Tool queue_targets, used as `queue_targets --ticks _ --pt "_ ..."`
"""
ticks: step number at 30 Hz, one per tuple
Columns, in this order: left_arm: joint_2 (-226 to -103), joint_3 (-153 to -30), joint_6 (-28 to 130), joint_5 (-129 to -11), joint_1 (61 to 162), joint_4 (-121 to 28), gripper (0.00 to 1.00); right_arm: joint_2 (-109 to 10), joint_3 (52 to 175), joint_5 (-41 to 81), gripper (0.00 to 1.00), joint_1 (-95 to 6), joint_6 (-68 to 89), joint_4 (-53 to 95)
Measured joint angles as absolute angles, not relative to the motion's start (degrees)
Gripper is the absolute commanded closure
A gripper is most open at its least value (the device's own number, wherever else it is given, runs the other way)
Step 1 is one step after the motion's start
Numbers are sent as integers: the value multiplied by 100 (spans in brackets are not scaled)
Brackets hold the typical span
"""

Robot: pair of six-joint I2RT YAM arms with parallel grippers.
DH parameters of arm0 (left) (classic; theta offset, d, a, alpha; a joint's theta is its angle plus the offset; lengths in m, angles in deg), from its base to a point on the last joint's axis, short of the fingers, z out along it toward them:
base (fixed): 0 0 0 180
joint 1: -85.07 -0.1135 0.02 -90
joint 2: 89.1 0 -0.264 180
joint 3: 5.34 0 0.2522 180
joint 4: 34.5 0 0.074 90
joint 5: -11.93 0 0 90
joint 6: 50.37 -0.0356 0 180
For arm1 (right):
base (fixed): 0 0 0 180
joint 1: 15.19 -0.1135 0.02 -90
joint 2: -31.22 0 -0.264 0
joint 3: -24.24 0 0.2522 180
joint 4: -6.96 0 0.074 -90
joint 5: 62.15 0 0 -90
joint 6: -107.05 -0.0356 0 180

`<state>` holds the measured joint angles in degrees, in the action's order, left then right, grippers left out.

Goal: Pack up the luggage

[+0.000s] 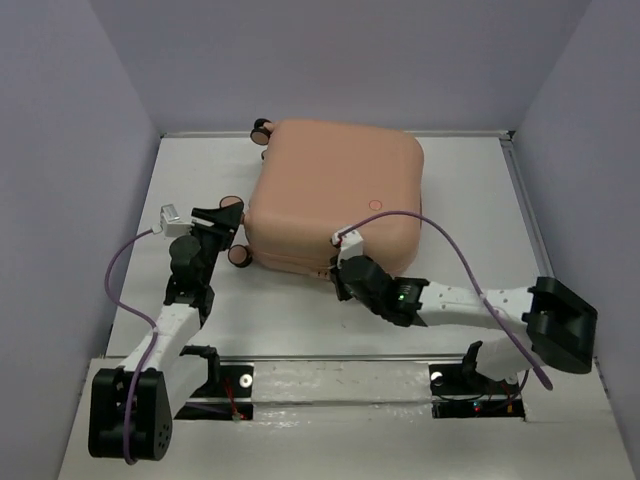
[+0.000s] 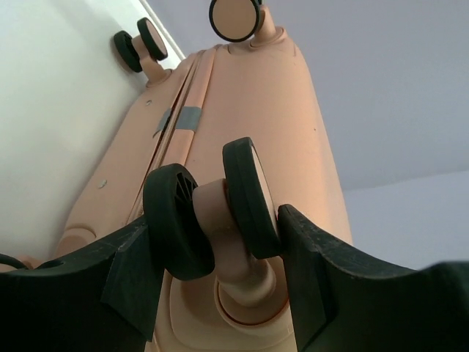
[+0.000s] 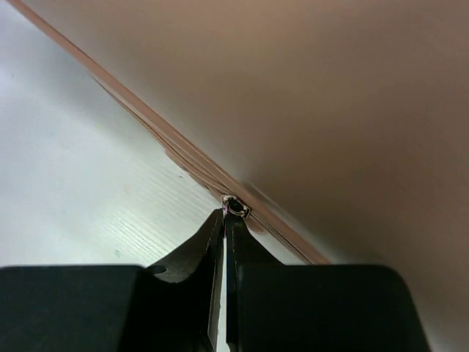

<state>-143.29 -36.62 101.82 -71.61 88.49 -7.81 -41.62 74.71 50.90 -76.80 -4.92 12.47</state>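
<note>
Overhead view: luggage [image 1: 335,190] closed and flat on the desk [image 1: 470,180], upper centre of frame, far edge close to the back wall [image 1: 340,60], caster side toward frame left. Bare desk broad at frame right, narrower at frame left and along the near edge. At the lower left corner of the shell, left claw [image 1: 225,213] clenched around a twin caster wheel [image 2: 212,213], each finger against an outer wheel face in the left wrist view. At the near edge, right claw [image 1: 341,272] pinched tight on a small zipper pull [image 3: 235,206], on the seam line [image 3: 146,125] slanting from upper left to lower right.
</note>
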Motion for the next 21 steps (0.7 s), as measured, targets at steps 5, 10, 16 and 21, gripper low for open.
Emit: queue_targets --ticks 5,10,16,21 --pt "-14124 -3572 10145 -7323 9159 -821 94 -4551 8101 5189 93 -7802 -584 1768" --pt "-13966 -3531 10187 -7398 9561 -934 94 -4920 8381 4736 93 -7697 -669 1700" --pt "-13686 -3544 10104 -7485 9859 -1319 94 -6675 9644 4078 93 -7936 -462 581" --pt "-12541 -3686 9280 -7411 9915 -2766 94 -7302 10287 3735 93 -7894 -95 404"
